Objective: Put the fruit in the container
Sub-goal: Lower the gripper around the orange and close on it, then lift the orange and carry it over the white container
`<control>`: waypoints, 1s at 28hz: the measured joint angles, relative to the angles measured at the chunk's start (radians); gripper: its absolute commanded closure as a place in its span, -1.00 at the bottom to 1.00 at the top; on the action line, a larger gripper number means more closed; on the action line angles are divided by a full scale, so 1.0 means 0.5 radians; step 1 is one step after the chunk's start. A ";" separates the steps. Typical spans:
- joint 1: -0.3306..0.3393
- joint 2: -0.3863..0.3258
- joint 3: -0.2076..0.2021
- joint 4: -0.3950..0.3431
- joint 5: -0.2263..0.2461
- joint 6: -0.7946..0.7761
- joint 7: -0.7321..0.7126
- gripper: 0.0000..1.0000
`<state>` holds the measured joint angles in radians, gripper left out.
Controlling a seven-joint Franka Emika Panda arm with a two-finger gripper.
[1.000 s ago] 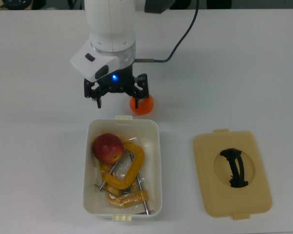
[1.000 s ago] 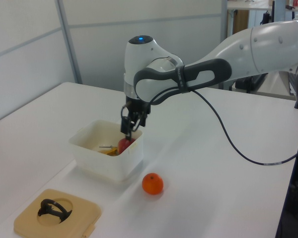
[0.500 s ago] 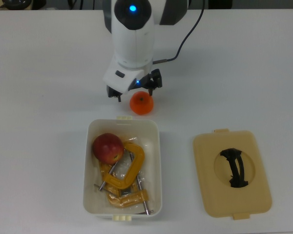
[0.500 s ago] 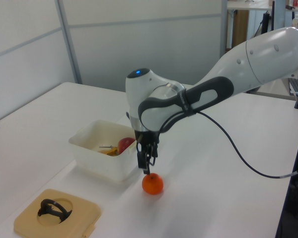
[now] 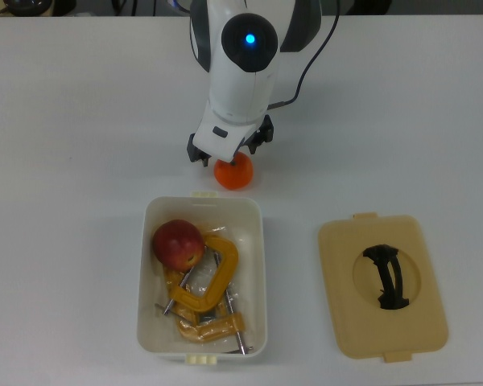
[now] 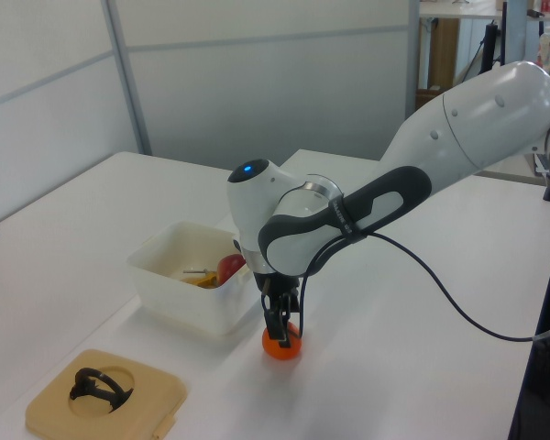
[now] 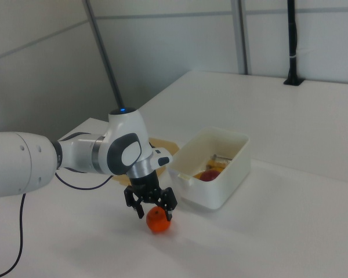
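Spread fingers straddle the orange, one on each side; I can't confirm from any camera that they press it. My gripper sits low over this bright, round fruit, which rests on the white table just outside the short end of the white tub. In the top view the wrist covers at most the orange's top edge, so nearly all of it shows. The dark red apple with a yellowish patch lies inside the tub beside yellow-orange clamps. On the top view's right, well apart, lies the tan lid with its black handle.
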<state>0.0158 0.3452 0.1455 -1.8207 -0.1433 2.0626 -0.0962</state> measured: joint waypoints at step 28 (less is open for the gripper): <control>-0.043 0.007 0.023 0.173 -0.108 -0.025 0.055 0.24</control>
<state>-0.0058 0.3490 0.1569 -1.7343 -0.1974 2.0501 -0.0686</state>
